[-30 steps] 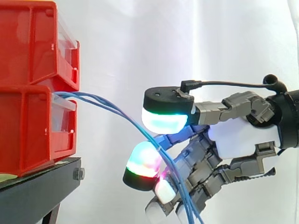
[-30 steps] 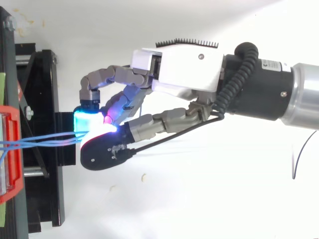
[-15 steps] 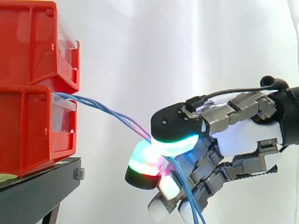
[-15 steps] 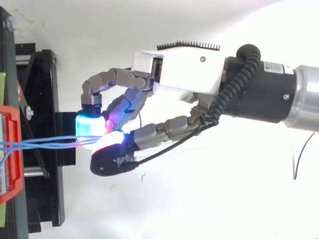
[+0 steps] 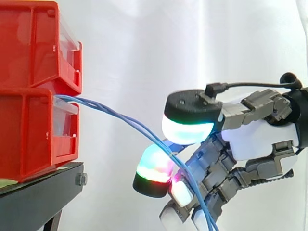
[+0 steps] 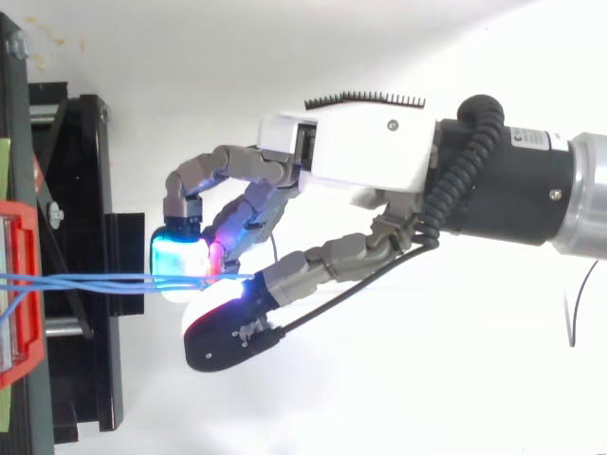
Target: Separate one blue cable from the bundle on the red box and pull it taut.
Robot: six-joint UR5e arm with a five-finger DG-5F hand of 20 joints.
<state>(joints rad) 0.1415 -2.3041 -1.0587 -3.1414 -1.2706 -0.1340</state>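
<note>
Closing the hand and pulling toward 3 o'clock now would likely tension several blue cables (image 6: 104, 280) at once, because more than one strand seems to run through the hand; the thin, smooth strands could also slip between the pads. They are limp and lie close together, sloping from the lower red box (image 5: 29, 134) toward 5 o'clock. The robot hand (image 5: 255, 139) is partly open around them, its thumb on top.

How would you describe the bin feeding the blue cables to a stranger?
Start at the black metal stand, lower left in the side view. Of the two bins stacked there, take the lower red plastic bin: thin blue cables leave its front.
</note>
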